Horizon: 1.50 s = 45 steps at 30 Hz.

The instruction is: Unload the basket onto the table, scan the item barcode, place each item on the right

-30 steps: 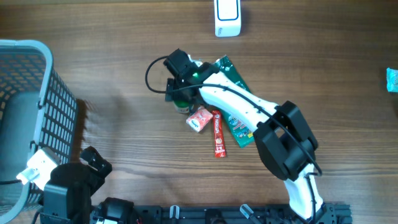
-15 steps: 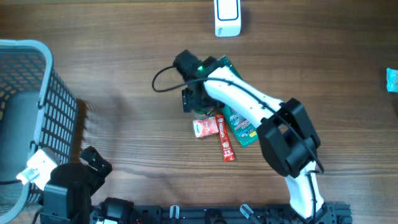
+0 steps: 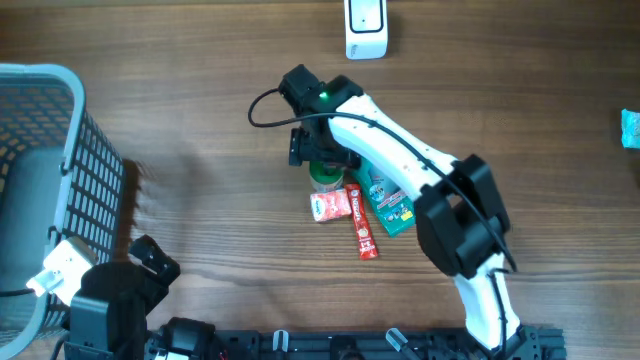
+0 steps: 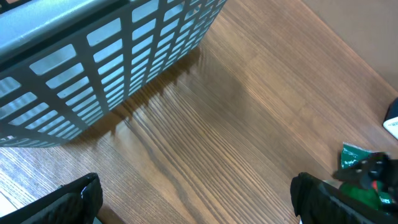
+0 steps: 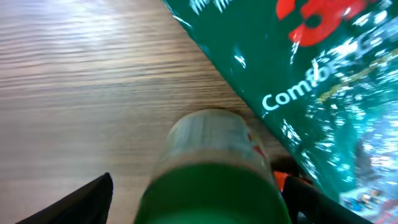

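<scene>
Green bottle (image 5: 211,163) mostly beneath the right gripper (image 3: 318,165), label a blur.

Small clear bottle with green cap (image 3: 322,174) sits against a glossy green foil packet (image 3: 393,209); red stick sachet (image 3: 362,229) and small red-and-white pouch (image 3: 328,206) lie just beside them; white boxy scanner (image 3: 365,28) rests well apart

I'm working a mock shop checkout — grey shopping basket (image 3: 95,180), white scanner (image 3: 366,28), packaged snacks (image 3: 390,205) — set out on a wood-grain table (image 3: 200,120).
</scene>
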Tool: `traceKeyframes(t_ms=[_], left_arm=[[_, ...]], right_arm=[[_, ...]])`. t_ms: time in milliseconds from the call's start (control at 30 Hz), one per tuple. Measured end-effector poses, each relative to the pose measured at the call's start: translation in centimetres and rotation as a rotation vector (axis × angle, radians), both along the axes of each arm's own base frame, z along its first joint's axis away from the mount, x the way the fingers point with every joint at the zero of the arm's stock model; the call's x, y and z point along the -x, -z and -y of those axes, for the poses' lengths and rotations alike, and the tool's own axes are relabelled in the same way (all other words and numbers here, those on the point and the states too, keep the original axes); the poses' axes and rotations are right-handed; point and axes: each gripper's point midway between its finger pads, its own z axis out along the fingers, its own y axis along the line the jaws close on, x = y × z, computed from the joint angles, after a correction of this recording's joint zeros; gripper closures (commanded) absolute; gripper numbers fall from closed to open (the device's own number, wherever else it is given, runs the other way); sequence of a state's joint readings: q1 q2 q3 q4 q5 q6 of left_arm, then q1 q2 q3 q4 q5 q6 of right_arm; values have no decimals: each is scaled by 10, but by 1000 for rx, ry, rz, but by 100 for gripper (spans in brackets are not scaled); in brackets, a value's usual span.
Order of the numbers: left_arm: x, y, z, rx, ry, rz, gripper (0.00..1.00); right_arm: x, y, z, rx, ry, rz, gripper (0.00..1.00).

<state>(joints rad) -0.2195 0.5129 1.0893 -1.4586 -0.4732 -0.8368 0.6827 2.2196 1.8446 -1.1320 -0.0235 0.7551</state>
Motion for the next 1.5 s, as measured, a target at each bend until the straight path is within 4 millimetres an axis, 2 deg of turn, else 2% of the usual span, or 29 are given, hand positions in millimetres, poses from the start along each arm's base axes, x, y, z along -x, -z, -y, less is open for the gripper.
traceKeyframes(t_ms=[100,167,267,367,500,567,667,767,867,900,1033,1100,1267,1333,1400,1467,1500], left_arm=[[0,0,0,0,0,0,0],[0,0,0,0,0,0,0],[0,0,0,0,0,0,0],[0,0,0,0,0,0,0],[0,0,0,0,0,0,0],[0,0,0,0,0,0,0],[0,0,0,0,0,0,0],[0,0,0,0,0,0,0],[0,0,0,0,0,0,0],[0,0,0,0,0,0,0],[0,0,0,0,0,0,0],[0,0,0,0,0,0,0],[0,0,0,0,0,0,0],[0,0,0,0,0,0,0],[0,0,0,0,0,0,0],[0,0,0,0,0,0,0],[0,0,0,0,0,0,0]], right_arm=[[9,27,0,19,31,-79,21],[14,33,1,24,54,-104,22],[15,33,0,18,83,-115,23],[16,33,-1,15,100,-120,30],[19,33,0,15,97,-136,31],[23,33,4,27,78,-155,33],[33,27,21,65,71,-222,35],[22,15,35,21,69,-258,35],[14,-11,50,-88,57,-291,35],[19,-31,59,-152,53,-329,35],[35,-85,82,-281,47,-387,37],[39,-103,84,-345,11,-374,36],[47,-139,75,-456,-98,-290,36],[55,-154,76,-478,-125,-249,36],[74,-165,82,-491,-139,-235,36],[94,-165,88,-493,-135,-258,36],[110,-157,93,-485,-123,-303,36]])
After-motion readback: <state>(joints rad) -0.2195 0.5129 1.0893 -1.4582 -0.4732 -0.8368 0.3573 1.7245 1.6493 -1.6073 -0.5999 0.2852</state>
